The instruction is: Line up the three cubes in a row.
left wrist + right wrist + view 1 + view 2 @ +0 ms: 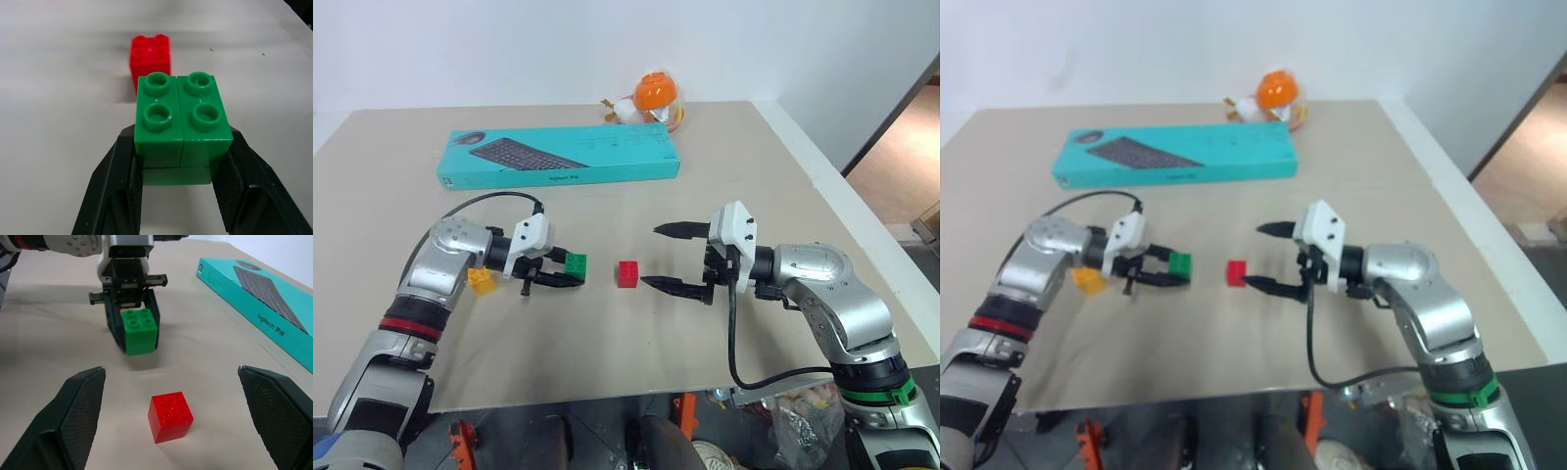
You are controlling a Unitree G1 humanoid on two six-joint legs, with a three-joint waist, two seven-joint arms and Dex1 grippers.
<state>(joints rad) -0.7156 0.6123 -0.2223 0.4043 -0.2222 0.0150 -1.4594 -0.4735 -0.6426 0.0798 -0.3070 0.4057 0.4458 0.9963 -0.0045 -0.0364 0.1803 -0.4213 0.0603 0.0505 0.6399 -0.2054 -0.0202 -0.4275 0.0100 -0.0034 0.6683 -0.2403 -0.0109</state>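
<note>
Beige surface (607, 323): small green studded plastic block (576, 264), clamped in left claw (570, 277), could knock small red studded block (627, 274) askew if lowered carelessly; right claw (666, 257) gapes wide, empty.

The green cube (182, 117) and red cube (170, 416) are showing glossy, smooth studded plastic. The table (724, 176) is looking matt and smooth. The teal box (558, 157) is looking like printed cardboard with a slight sheen.

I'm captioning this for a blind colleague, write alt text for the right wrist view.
The left gripper holds a green cube just above the table. Nearer, a red cube sits between the right gripper's open fingers; a teal keyboard box lies alongside.
</note>
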